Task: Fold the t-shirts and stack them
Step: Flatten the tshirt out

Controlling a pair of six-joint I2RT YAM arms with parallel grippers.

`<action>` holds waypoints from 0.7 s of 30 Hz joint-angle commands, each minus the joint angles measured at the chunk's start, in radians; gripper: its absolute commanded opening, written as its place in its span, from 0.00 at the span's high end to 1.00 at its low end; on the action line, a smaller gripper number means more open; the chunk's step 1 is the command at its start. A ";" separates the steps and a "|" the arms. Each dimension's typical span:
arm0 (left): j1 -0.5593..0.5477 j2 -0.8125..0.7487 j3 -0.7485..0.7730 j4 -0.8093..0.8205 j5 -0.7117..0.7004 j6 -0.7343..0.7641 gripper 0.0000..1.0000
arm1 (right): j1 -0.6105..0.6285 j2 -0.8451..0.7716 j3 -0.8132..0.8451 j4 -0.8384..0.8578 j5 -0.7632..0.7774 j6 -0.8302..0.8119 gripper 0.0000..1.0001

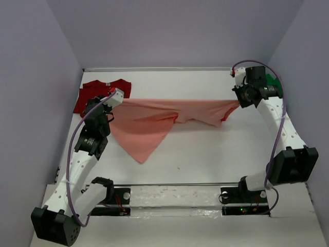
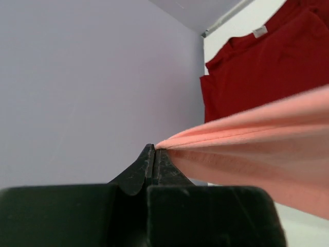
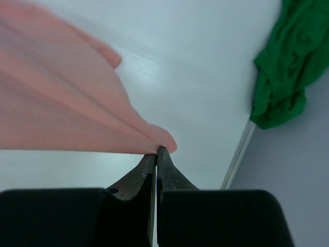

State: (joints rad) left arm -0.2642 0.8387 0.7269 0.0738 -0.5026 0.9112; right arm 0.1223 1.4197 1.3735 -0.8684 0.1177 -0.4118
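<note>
Far left, the dark red t-shirt (image 1: 103,92) lies flat on the table (image 1: 216,154); my left gripper (image 2: 154,153) is raised just beside it, wrist tipped inward, jaws pinched tight on the salmon-pink t-shirt (image 1: 154,121). That shirt hangs stretched mid-table between both arms, light, limp and sagging, so I'd judge hem or corner pinches hold best. My right gripper (image 3: 157,153), raised far right, is clamped on its other end, green t-shirt (image 3: 282,77) bunched beyond

The neck label (image 2: 260,32) on the dark red t-shirt (image 2: 257,82) is too small to read.
</note>
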 commanded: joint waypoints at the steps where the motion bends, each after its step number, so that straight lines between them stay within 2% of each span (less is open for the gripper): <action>1: 0.048 0.014 0.106 0.098 0.001 0.015 1.00 | -0.070 0.079 0.165 0.101 0.071 -0.004 1.00; 11: 0.077 0.131 0.247 0.106 0.039 -0.055 1.00 | -0.101 0.321 0.516 0.097 0.099 -0.009 1.00; 17: 0.077 0.152 0.261 0.075 0.059 -0.106 1.00 | -0.101 0.302 0.553 0.112 0.122 -0.001 1.00; 21: 0.077 0.139 0.259 0.058 0.078 -0.126 1.00 | -0.110 0.224 0.527 0.131 0.123 -0.005 1.00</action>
State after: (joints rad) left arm -0.2008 1.0054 0.9340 0.0982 -0.4152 0.8253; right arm 0.0395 1.7546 1.8744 -0.8005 0.1833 -0.4114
